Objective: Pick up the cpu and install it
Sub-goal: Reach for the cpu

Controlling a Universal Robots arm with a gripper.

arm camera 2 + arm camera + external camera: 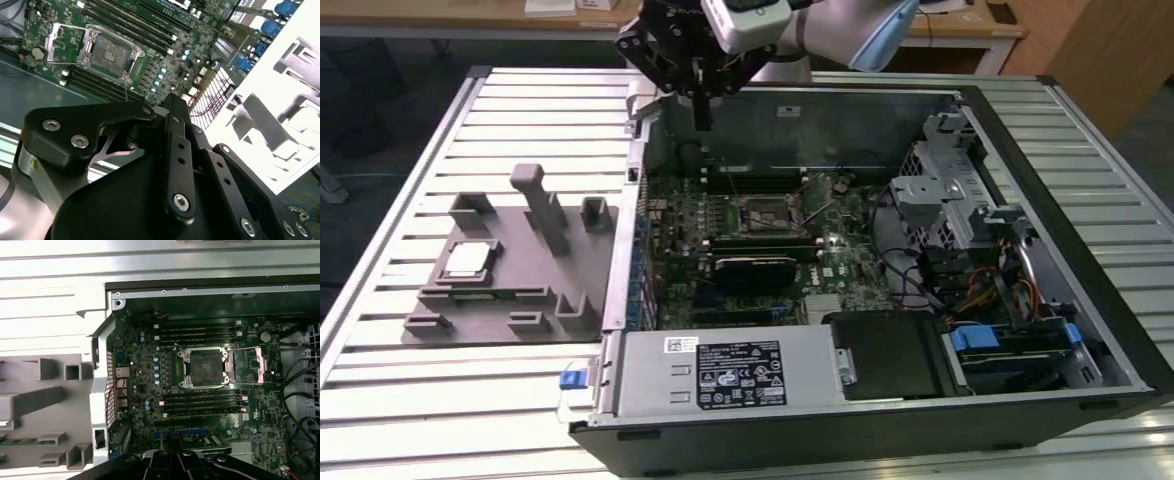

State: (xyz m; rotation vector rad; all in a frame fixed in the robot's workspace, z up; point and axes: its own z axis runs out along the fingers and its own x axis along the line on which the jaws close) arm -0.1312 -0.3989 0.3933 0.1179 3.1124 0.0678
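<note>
The cpu (467, 258) lies flat on the grey fixture (520, 290), well apart from the pincer (703, 118), which hangs closed and empty above the computer case (881, 410). The chip is judged light, stiff, smooth-topped and delicate underneath, so it is best gripped by opposite edges.

arm (847, 30): pale grey-white shell | gripper (703, 120): black linked plates, silver screw heads | bracket (37, 182): perhaps grey metal

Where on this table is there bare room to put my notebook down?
Bare slats of the table lie beyond the grey fixture holding the cpu, and in front of it at the near edge. A strip runs along the computer case on the exterior view's right. Inside the case it is crowded with board, cables and drive bays.
</note>
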